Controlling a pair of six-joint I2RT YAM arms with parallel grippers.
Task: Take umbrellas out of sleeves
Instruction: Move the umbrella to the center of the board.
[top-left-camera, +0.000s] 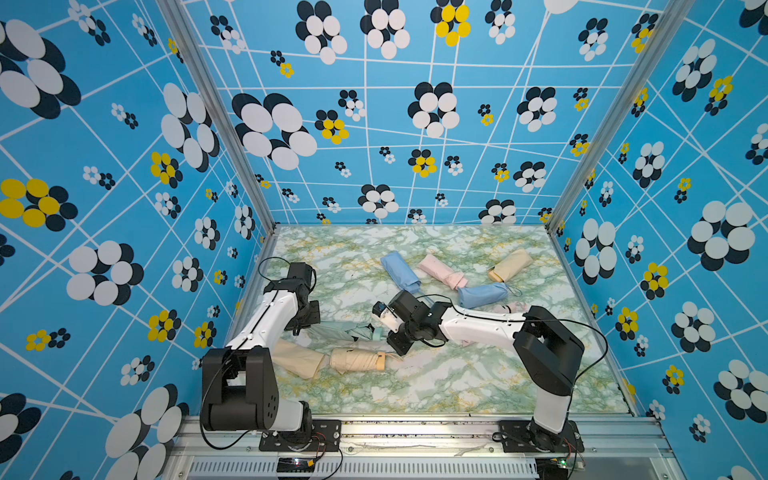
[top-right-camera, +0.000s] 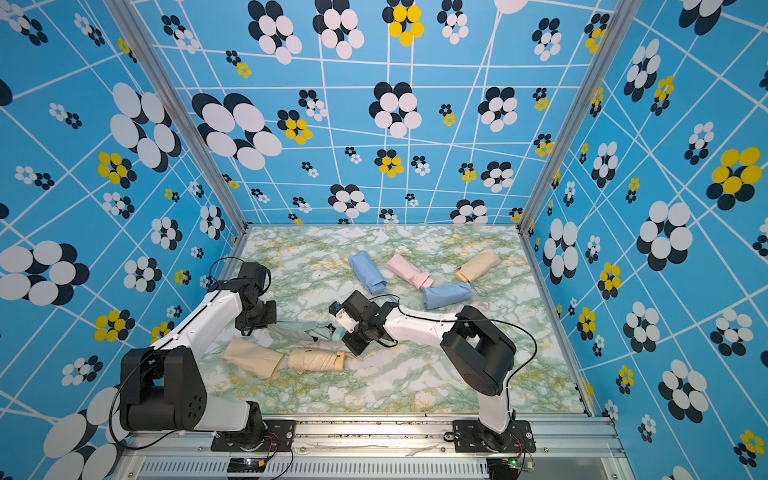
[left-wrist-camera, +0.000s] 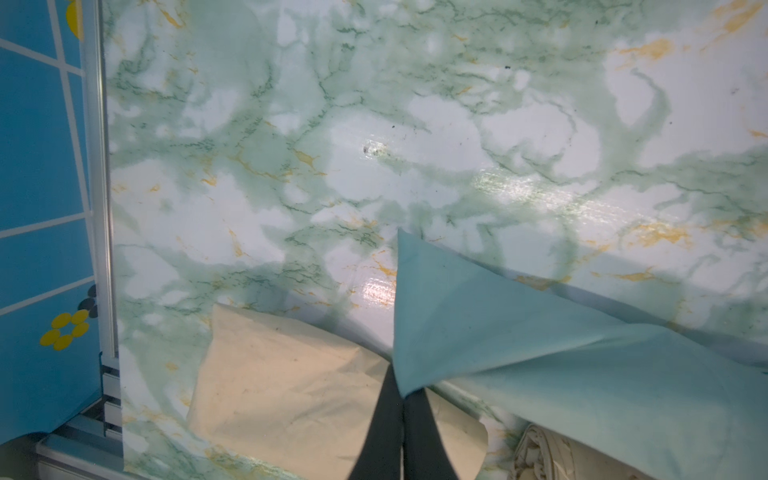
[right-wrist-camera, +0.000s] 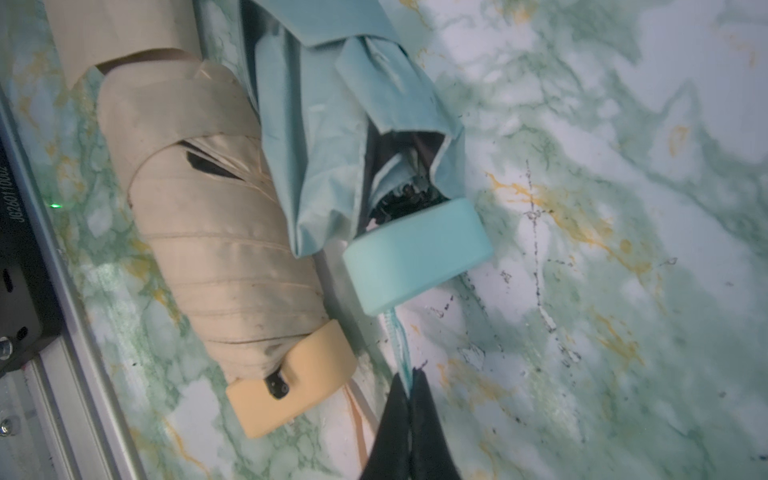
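While L tool (left-wrist-camera: 402, 395) pinches mint sleeve (left-wrist-camera: 540, 353), R tool (right-wrist-camera: 410, 380) grips cord (right-wrist-camera: 397, 332).

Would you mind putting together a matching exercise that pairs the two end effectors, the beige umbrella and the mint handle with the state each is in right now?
Column one:
1. left end effector
2. right end effector
3. beige umbrella
4. mint handle

Column two:
A. lies bare beside the flat beige sleeve
B. shut on a corner of the mint sleeve
C. pokes out of the mint sleeve's mouth
D. shut on the mint wrist cord

Pairs: 1-B; 2-D; 3-A; 4-C
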